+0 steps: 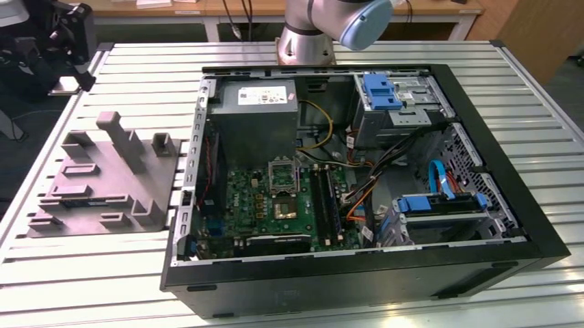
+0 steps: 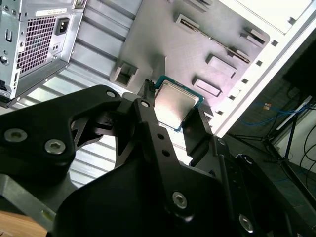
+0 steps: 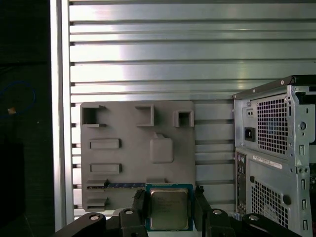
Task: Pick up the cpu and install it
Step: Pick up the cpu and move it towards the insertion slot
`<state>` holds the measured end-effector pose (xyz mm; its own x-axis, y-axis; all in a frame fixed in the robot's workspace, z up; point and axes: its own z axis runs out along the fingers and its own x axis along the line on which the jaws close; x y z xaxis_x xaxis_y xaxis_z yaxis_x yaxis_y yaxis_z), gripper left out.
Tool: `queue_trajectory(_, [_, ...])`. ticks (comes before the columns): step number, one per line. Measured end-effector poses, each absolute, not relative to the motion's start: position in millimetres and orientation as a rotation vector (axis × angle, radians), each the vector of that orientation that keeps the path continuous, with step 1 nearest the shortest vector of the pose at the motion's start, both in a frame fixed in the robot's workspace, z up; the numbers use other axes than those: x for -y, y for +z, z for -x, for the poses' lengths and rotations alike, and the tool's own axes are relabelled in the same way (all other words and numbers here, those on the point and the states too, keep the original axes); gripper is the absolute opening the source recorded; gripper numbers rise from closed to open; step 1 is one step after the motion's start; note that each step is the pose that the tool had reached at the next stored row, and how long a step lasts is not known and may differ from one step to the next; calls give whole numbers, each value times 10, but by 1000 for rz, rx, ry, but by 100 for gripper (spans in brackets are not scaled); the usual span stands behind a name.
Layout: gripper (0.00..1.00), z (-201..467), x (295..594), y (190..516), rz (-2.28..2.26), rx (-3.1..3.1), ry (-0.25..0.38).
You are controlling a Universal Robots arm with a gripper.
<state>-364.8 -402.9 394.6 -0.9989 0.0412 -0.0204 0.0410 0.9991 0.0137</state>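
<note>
The cpu (image 3: 169, 208), a small square chip with a silvery top and a green edge, sits between my gripper's (image 3: 169, 213) black fingers (image 3: 139, 206), which are shut on its two opposite sides. In the second wrist view the cpu (image 2: 176, 104) is held the same way in the gripper (image 2: 174, 112), well above the grey tray (image 2: 163, 44). In the first wrist view the tray (image 3: 123, 131) lies directly below the held chip. The green motherboard (image 1: 264, 205) with its metal-framed socket (image 1: 283, 176) lies inside the open computer case (image 1: 548, 246).
The grey tray (image 1: 109, 186) with raised holders lies on the slatted metal table (image 1: 82, 287) at the exterior view's left of the case. A grey power supply (image 1: 260, 116), cables and blue drive brackets (image 1: 381, 92) crowd the case. The arm's base (image 1: 306, 37) stands behind it.
</note>
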Motion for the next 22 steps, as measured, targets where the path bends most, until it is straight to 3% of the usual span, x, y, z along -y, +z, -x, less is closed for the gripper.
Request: queue_trajectory(22, [47, 3508, 4029, 3946, -64, -3120, 21])
